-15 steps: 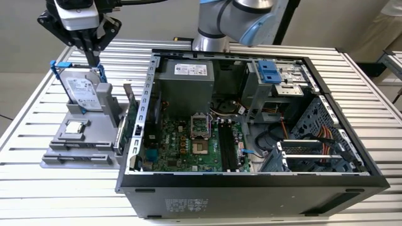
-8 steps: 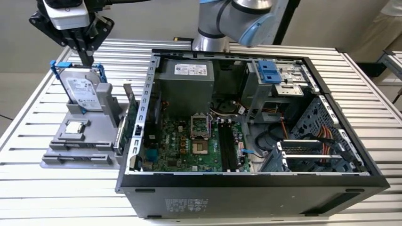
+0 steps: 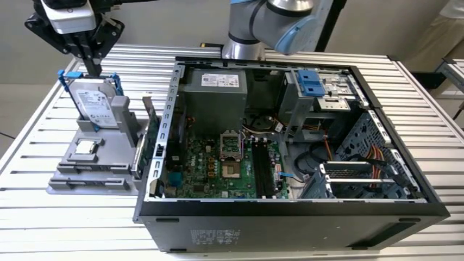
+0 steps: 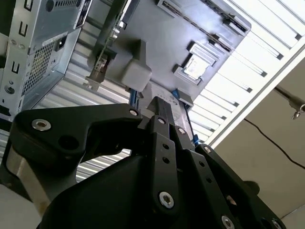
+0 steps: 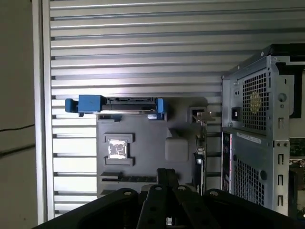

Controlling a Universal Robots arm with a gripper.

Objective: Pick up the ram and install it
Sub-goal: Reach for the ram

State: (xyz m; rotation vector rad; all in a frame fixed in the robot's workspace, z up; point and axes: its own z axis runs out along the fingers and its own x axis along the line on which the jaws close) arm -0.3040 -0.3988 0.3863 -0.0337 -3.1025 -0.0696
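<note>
**Claw:** black two-fingered claw (image 3: pixel 93 67), fingers together with nothing between them. It hangs above the far end of the grey plastic parts holder (image 3: pixel 87 182) on the slatted metal bench (image 3: pixel 43 228).

**Task piece:** the ram (image 3: pixel 143 142), a long thin circuit-board stick. It stands on edge in a long grey slot at the holder's near end, untouched.

**Step, by my reckoning:** approach; no grasp made yet. A pick calls for the fingers to part and straddle the stick's thin upper edge squarely.

**Destination:** long black memory slots (image 3: pixel 259 168) on the green motherboard (image 3: pixel 210 168), vacant as far as I can see.

**Nearby:** silver hard drive in a blue bracket (image 3: pixel 94 103), right under the claw; small square silver processor chip (image 3: pixel 86 147).

**Hindrances:** the slot's raised ends, close by the ram.
</note>
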